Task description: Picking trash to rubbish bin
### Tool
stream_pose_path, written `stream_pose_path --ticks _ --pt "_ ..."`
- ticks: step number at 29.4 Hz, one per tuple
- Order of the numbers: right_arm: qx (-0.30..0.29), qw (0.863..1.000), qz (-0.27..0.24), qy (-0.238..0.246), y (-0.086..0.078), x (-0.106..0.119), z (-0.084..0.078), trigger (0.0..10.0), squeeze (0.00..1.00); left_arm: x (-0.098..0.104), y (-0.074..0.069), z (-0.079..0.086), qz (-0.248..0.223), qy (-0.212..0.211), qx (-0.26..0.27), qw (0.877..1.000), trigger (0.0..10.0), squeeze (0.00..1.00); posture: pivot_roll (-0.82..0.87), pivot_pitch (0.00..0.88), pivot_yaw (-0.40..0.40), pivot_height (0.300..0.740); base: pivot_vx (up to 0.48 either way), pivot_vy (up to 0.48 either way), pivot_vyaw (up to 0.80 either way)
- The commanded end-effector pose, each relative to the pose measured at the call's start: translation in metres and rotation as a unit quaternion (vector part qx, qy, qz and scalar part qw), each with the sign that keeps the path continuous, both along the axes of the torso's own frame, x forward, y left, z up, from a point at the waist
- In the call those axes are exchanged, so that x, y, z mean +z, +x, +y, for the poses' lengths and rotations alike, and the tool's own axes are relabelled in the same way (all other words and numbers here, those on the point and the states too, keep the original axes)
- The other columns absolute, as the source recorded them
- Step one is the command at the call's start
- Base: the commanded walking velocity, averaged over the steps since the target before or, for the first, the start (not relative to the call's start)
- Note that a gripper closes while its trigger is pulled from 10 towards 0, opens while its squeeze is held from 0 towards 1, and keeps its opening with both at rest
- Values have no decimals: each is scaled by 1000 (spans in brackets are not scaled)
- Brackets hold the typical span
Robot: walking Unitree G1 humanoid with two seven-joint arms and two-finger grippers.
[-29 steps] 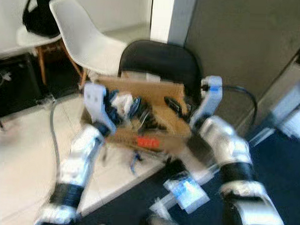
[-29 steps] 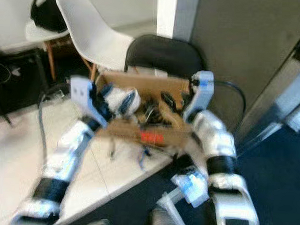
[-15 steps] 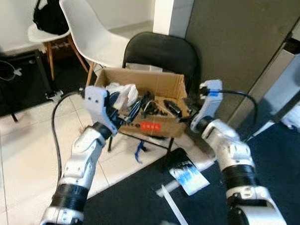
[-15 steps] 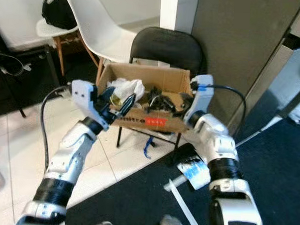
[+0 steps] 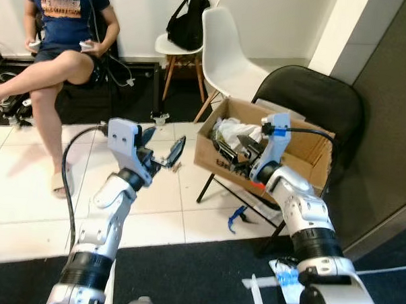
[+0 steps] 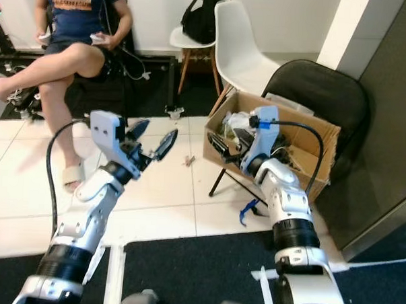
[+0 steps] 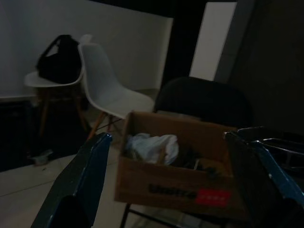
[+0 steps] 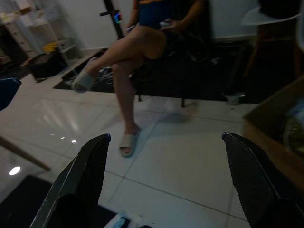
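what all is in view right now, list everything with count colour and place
cardboard box: 1, brown, on the seat of the black chair, holding white crumpled trash and dark items
black chair: 1, black, by the dark wall panel
white chair: 1, white, behind the box
black bag: 1, black, on a white seat by the back wall
blue scrap: 1, blue, on the tiles under the black chair
blue and white wrapper: 1, on the dark carpet near the robot's right arm
seated person: 1, dark blue shirt, legs crossed, at the left
left gripper: 1, black fingers open, raised over the tiles
right gripper: 1, black fingers open, at the box's near side
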State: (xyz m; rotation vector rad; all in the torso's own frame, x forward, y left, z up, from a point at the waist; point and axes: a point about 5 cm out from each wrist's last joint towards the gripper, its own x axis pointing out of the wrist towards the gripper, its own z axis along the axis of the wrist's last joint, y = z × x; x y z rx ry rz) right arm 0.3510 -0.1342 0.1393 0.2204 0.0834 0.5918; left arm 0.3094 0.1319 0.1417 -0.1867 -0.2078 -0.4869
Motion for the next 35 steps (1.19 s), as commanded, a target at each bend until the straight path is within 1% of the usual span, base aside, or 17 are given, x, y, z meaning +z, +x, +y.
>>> stream_pose_path --ticks 1,5,35 --pt "2 1000 -7 -8 0 1 0 10000 0 1 0 -2 -2 -2 -6 1000 10000 0 -39 0 -20 740 0 0 794" --pt "7 1000 -12 -16 -1 2 1 10000 0 0 -1 -2 -3 -3 -7 1000 10000 0 -39 0 -20 740 0 0 794" --pt "16 999 -23 -26 -2 1 2 10000 0 -1 -1 -2 -3 -1 -10 1000 10000 0 -43 0 -18 740 0 0 794"
